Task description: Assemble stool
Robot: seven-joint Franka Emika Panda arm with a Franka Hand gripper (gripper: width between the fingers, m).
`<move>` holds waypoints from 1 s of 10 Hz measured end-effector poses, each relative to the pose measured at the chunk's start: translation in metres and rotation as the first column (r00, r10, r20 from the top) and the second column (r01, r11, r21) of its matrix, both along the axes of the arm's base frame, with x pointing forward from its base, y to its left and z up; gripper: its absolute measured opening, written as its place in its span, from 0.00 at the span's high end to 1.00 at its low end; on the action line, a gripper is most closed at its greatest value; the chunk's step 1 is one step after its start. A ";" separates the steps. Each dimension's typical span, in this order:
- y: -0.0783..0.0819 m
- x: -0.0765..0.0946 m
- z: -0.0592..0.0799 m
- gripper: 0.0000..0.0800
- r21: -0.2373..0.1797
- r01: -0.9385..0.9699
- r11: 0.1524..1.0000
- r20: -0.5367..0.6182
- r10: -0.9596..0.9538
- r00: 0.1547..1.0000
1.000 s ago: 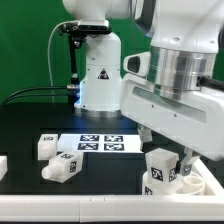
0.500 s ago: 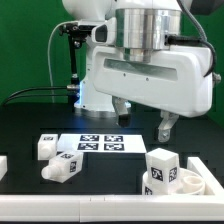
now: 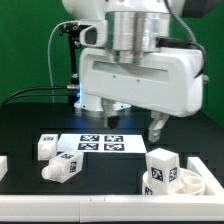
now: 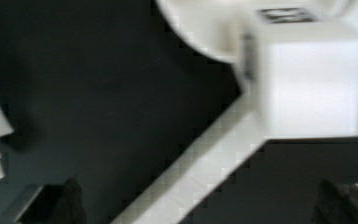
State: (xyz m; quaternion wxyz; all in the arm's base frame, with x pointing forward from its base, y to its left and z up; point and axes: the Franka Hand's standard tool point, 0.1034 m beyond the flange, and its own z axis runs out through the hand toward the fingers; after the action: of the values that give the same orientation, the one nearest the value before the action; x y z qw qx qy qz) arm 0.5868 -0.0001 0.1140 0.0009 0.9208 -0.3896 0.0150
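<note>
Gripper [image 3: 133, 118] spread wide, holding nothing.
I'd pinch the loose leg [image 3: 62, 166] at the exterior view's left across flat sides: rigid, light, probably slippery plastic.

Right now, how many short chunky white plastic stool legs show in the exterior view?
3. The rear leg and tagged front leg sit together at the exterior view's left; the upright leg stands on the round white seat at its right. Others may be hidden.

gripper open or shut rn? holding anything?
Open. In the exterior view the gripper has its fingers spread wide apart with nothing between them, so no part is held.
</note>
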 end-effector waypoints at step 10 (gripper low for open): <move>-0.060 -0.054 -0.033 0.19 -0.014 -0.326 0.945 0.049 0.326 0.944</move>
State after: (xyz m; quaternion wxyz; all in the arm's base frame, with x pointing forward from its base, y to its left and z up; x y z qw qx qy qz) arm 0.5326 -0.0603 0.0808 -0.0089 0.9719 -0.2319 0.0396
